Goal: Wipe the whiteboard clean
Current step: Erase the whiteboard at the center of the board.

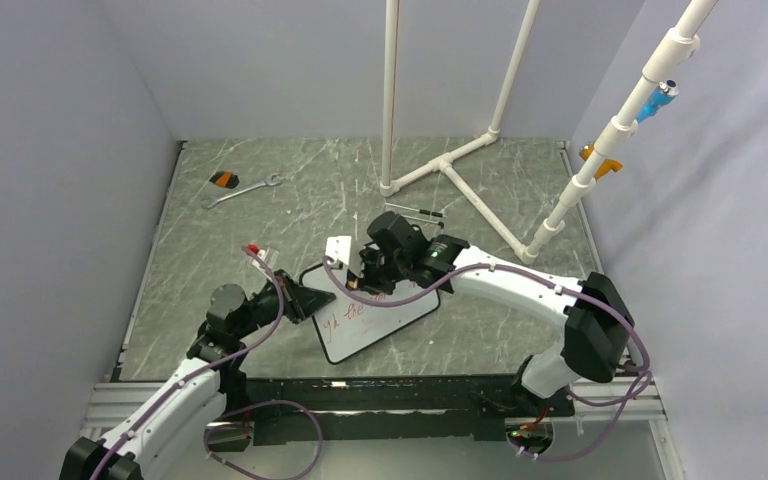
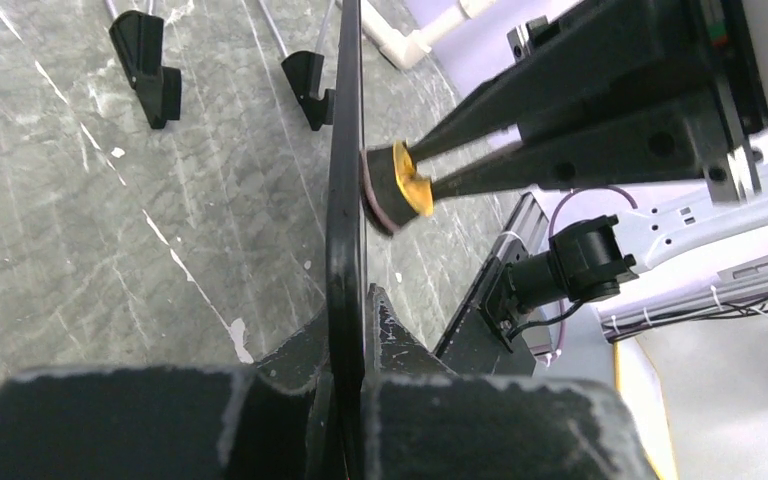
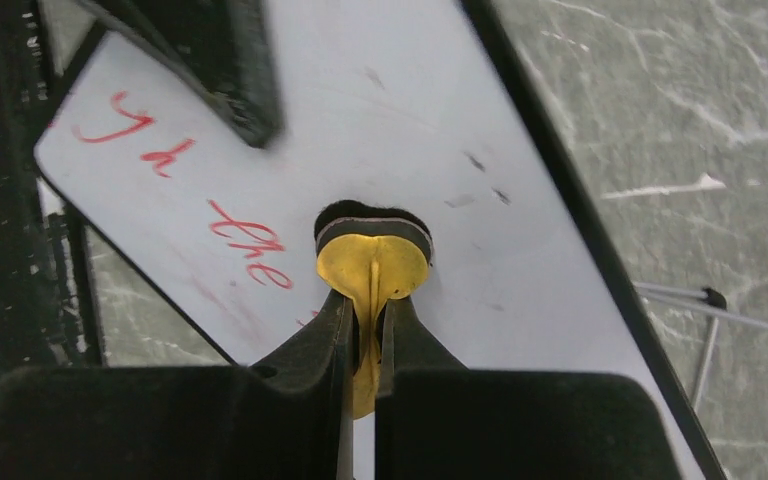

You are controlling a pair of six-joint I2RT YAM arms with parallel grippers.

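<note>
Right claw [image 3: 365, 325] clenched on a yellow eraser [image 3: 372, 255], the eraser's dark felt face pressed flat to the whiteboard [image 3: 390, 110] just at 3 o'clock of the red writing [image 3: 248, 238] in the wrist view. Left claw [image 2: 348, 322] grasps the board's black frame seen edge-on, one finger tight on each side. From above, the board sits near the centre of the bench [image 1: 480, 340], toward its 6 o'clock edge. A wrench [image 1: 245, 190] lies off at 10 o'clock and a white pipe frame [image 1: 460, 170] stands at 1 o'clock.
</note>
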